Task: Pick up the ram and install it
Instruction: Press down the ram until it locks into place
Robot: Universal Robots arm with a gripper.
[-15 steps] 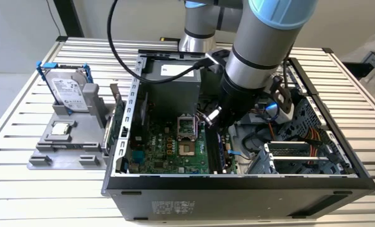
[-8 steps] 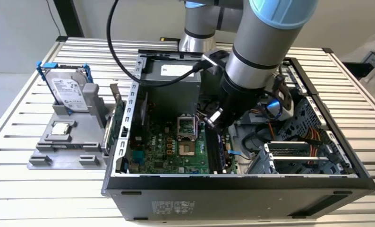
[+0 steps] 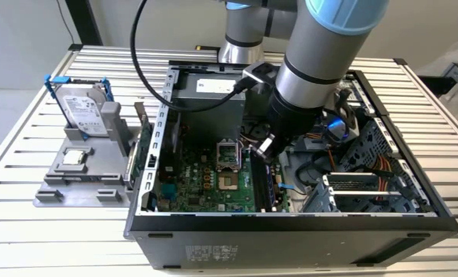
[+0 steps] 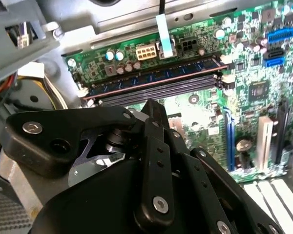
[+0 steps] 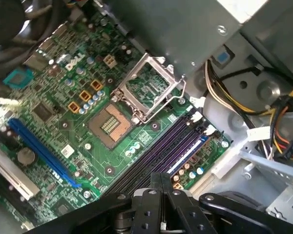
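The ram (image 4: 156,77) is a slim dark stick with bluish chips. It lies in one of the long motherboard slots (image 5: 158,151) near the board's edge, and it also shows in the first wrist view as the ram (image 5: 186,155). My gripper (image 3: 261,152) hangs inside the open computer case, just above those slots. In both wrist views the black fingers (image 4: 154,108) meet at a point, shut, and I see nothing between them. The gripper tip (image 5: 161,177) stands apart from the ram, over the neighbouring slots.
The open CPU socket (image 5: 110,124) sits beside the slots. Cable bundles (image 5: 283,141) and the drive cage (image 3: 367,190) crowd the case on the exterior view's right. Outside the case at the exterior view's left, a grey fixture (image 3: 83,173) holds a blue-framed hard drive (image 3: 83,109) and a small silver chip (image 3: 74,156).
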